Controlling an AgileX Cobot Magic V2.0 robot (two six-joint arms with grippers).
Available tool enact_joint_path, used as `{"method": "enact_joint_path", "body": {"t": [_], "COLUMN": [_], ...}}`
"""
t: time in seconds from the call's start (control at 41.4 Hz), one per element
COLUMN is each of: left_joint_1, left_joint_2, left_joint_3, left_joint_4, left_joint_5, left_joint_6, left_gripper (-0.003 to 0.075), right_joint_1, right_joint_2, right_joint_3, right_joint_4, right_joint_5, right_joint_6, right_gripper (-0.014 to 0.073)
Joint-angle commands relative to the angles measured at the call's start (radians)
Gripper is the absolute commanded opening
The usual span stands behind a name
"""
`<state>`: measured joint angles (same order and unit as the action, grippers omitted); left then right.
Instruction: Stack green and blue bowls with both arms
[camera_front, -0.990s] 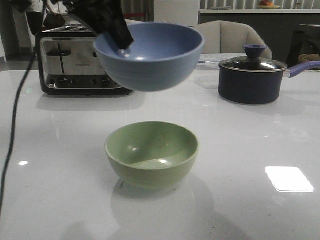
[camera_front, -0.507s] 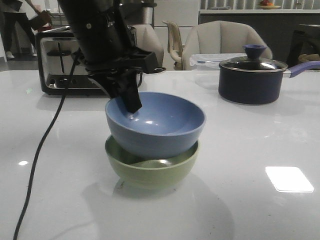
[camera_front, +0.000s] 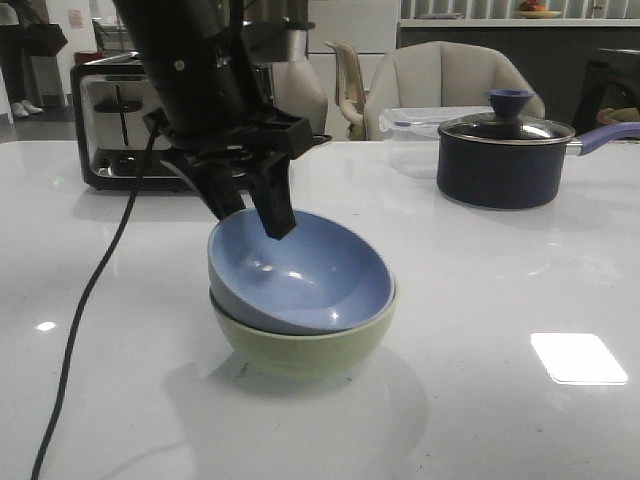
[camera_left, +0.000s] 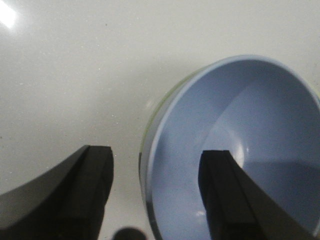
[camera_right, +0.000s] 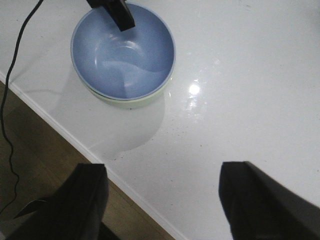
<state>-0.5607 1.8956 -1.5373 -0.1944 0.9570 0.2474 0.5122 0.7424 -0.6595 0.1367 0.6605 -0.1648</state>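
The dusty blue bowl (camera_front: 310, 280) rests inside the pale green bowl (camera_front: 310, 348) at the table's middle, tilted with its far-left rim high. My left gripper (camera_front: 252, 215) is open; one finger is inside the blue bowl and one outside its far-left rim, neither pressing it. The left wrist view shows the blue bowl (camera_left: 250, 125), a sliver of green rim (camera_left: 149, 127) and the open gripper (camera_left: 157, 152) straddling the rim. My right gripper (camera_right: 165, 170) is open and empty over the table's front edge, well back from the blue bowl (camera_right: 122, 50) and green bowl (camera_right: 131, 103).
A steel toaster (camera_front: 115, 130) stands far left. A dark lidded saucepan (camera_front: 505, 160) stands far right, with a clear plastic box (camera_front: 420, 118) behind it. The left arm's black cable (camera_front: 90, 290) hangs down to the front left. The table's edge (camera_right: 75, 140) shows in the right wrist view.
The left gripper lowered the blue bowl from above into the green bowl, then opened. The blue bowl has settled lower and tipped to a tilt.
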Motion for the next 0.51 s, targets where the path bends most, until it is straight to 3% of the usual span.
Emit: {"method": "enact_joint_path", "body": {"t": [0.0, 0.241, 0.483], "left_joint_1": [-0.009, -0.009, -0.009], "left_joint_2": [-0.134, -0.394, -0.718], "left_joint_3": [-0.03, 0.04, 0.273], "left_joint_4": [-0.012, -0.012, -0.012], "left_joint_5": [-0.015, 0.024, -0.049], "left_joint_6": [0.012, 0.012, 0.012], "left_gripper": [0.0457, 0.0457, 0.0457], "right_joint_1": [0.001, 0.001, 0.001], "right_joint_2": [-0.006, -0.006, -0.006], "right_joint_3": [-0.028, -0.028, -0.028], "right_joint_4": [-0.003, -0.003, -0.003], "right_joint_5": [-0.064, -0.064, -0.064], "right_joint_6": [-0.006, -0.006, -0.006], "right_gripper": [0.0568, 0.0568, 0.0568]}}
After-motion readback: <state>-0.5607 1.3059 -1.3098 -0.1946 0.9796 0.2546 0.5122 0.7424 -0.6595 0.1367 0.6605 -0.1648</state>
